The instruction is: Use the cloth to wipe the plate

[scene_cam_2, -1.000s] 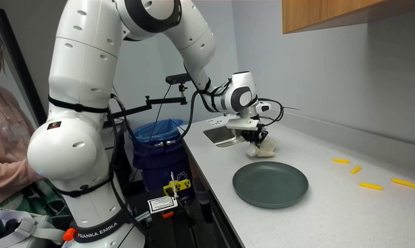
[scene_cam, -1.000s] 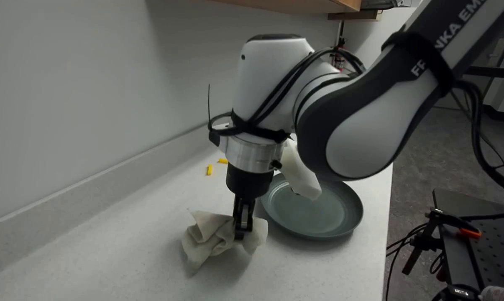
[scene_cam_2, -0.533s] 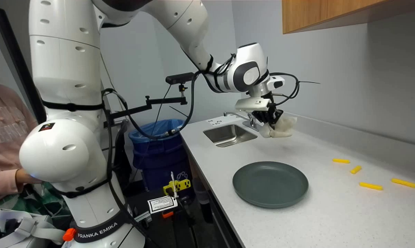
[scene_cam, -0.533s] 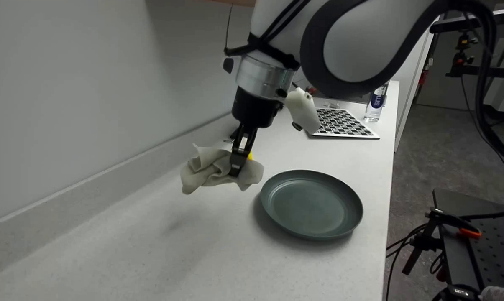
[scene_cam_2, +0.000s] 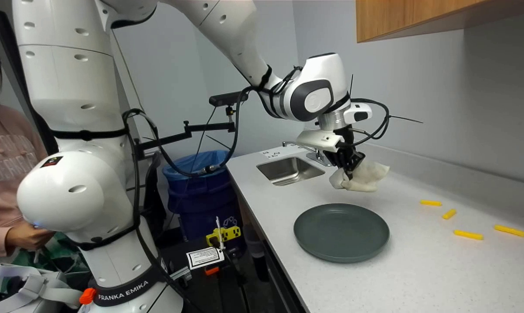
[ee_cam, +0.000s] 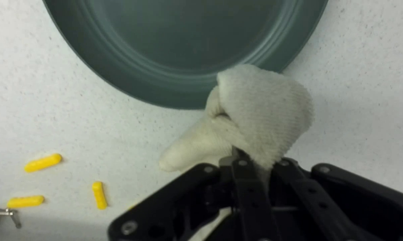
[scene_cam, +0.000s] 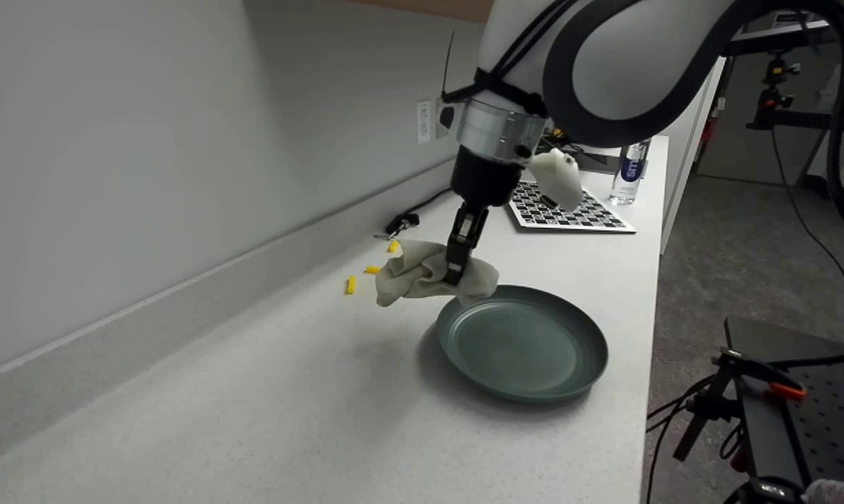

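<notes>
The cream cloth (scene_cam: 414, 274) is crumpled and pinched in my gripper (scene_cam: 456, 269), hanging from both sides of the fingers. In an exterior view the cloth (scene_cam_2: 367, 175) and gripper (scene_cam_2: 349, 173) are above the counter, behind the plate. The dark green round plate (scene_cam: 520, 343) lies flat on the counter; it also shows in an exterior view (scene_cam_2: 341, 234). In the wrist view the cloth (ee_cam: 266, 103) overlaps the near rim of the plate (ee_cam: 188, 36), and the gripper (ee_cam: 259, 164) is shut on it. The fingertips are partly hidden by cloth.
Several yellow sticks (scene_cam_2: 468, 235) lie on the counter near the wall, also in the wrist view (ee_cam: 42, 163). A sink (scene_cam_2: 290, 171) is set in the counter. A checkered board (scene_cam: 569, 210) and a bottle (scene_cam: 630, 175) stand farther along. A wooden cabinet (scene_cam_2: 418, 17) hangs above.
The gripper has lifted the cloth from low at the counter and carried it sideways to above the plate's edge. The plate has not moved.
</notes>
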Controlling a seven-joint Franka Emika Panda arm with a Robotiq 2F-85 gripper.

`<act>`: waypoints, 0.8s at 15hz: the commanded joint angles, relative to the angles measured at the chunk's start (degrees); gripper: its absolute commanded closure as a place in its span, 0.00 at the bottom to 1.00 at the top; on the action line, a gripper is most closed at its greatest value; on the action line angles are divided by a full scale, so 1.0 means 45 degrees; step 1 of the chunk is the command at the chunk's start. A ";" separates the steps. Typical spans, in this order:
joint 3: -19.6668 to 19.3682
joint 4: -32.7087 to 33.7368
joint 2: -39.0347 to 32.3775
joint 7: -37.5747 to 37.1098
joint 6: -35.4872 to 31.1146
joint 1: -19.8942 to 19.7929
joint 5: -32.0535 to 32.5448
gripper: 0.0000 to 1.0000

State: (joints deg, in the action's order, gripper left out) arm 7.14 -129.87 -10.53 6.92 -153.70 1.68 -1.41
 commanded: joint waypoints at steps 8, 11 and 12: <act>-0.0491 -0.0655 0.0676 0.0007 0.1739 -0.0394 -0.2015 0.98; -0.0618 -0.0698 0.0742 0.0011 0.1700 -0.0404 -0.2053 0.98; -0.0721 -0.0727 0.0767 -0.0122 0.1641 -0.0362 -0.1754 0.98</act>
State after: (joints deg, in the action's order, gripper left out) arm 4.65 -132.33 -9.25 6.60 -147.46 0.21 -9.40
